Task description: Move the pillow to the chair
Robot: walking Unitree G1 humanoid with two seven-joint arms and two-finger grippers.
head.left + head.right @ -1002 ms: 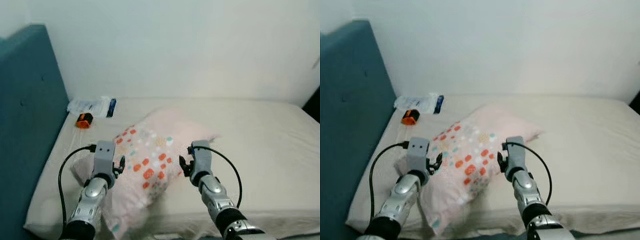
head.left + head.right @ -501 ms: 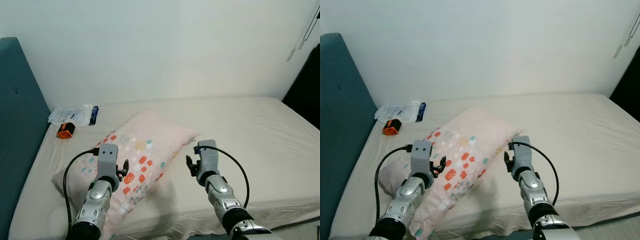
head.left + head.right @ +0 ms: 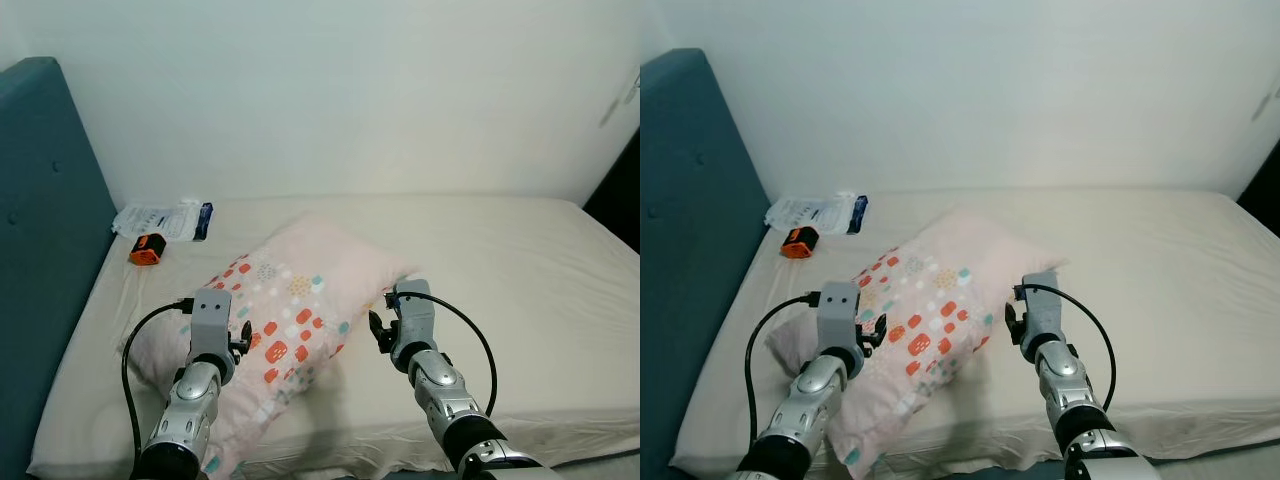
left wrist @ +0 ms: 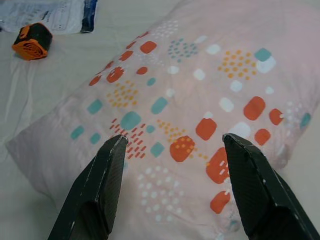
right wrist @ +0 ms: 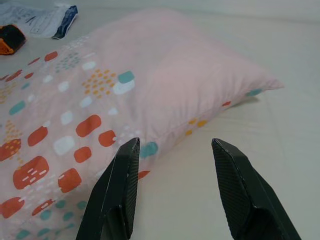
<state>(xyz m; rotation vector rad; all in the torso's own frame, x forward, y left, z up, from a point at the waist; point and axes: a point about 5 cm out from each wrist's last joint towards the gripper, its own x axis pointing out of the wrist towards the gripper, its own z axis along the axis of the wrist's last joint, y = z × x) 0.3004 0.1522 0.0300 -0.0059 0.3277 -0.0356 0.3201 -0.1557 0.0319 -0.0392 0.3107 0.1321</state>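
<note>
2 grippers are up in front of me, 1 on each side of the pillow (image 3: 290, 310). It lies on the bed (image 3: 520, 280), slanted, with its near end by the near edge and its far end toward the middle.

My left gripper (image 4: 170, 192) hangs over the near left part of the pillow with its fingers spread wide, holding nothing. My right gripper (image 5: 172, 192) is by the pillow's right edge, fingers also wide, with the edge seam between them but not pinched.

I think the job has hardly begun. The pillow is not grabbed or lifted yet. I see no chair from here, so grabbing it and carrying it there are all left to do.

Far left on the bed sit a small orange thing (image 3: 146, 248) and a plastic packet (image 3: 160, 216).
</note>
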